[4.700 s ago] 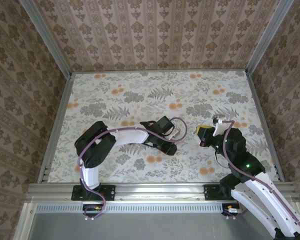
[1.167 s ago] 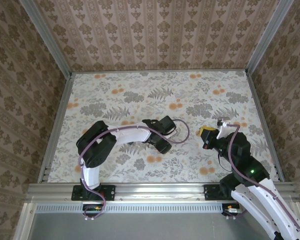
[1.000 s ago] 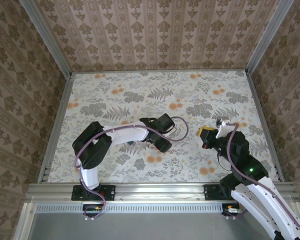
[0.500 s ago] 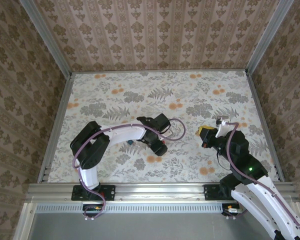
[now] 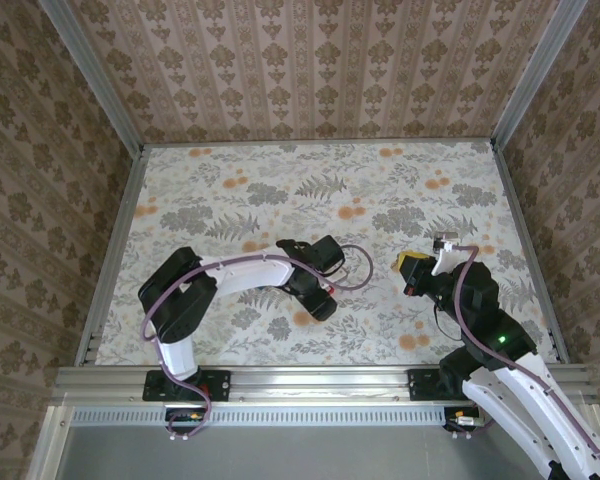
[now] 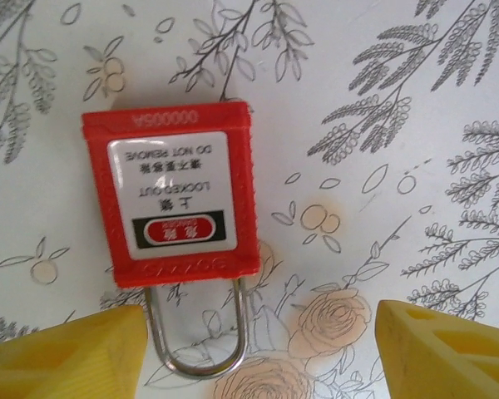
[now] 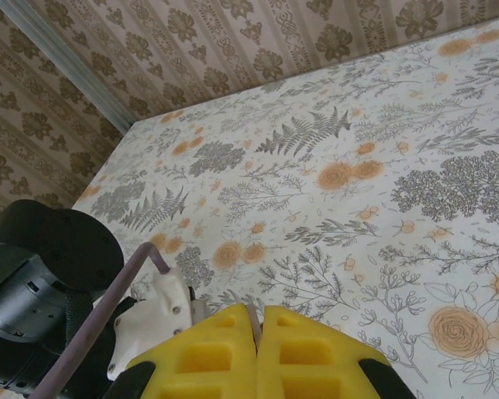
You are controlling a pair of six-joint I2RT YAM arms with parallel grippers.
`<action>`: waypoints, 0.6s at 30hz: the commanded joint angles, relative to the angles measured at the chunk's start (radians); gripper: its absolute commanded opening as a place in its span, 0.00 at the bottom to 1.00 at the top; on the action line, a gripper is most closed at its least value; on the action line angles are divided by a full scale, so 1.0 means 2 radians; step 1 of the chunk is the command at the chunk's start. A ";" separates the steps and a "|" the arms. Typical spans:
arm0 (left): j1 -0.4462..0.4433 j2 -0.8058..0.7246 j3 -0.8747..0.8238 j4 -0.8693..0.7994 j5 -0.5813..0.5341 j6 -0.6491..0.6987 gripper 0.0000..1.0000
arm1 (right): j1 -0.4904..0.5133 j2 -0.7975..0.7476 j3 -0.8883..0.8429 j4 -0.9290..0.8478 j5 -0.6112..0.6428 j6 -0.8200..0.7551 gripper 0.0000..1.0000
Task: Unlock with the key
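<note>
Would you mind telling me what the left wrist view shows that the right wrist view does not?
Left wrist: a red plastic padlock with a white label, lying flat, its metal shackle between the yellow fingertips of the open left end effector. Right wrist: the shut right end effector, the left arm's black housing, the patterned wall. Both: the floral table cover.

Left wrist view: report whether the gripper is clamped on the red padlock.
No, the left gripper's yellow fingers stand wide apart, and the red padlock lies flat on the table beyond them.
</note>
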 commanded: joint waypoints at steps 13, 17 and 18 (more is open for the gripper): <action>0.007 0.052 0.082 -0.043 -0.032 -0.002 0.72 | -0.002 -0.018 -0.007 -0.001 0.002 0.002 0.03; 0.006 0.058 0.085 -0.057 -0.031 -0.008 0.69 | -0.002 -0.019 -0.006 -0.001 0.003 0.001 0.03; 0.004 0.060 0.085 -0.062 -0.034 -0.010 0.69 | -0.002 -0.019 -0.007 -0.001 0.003 0.002 0.03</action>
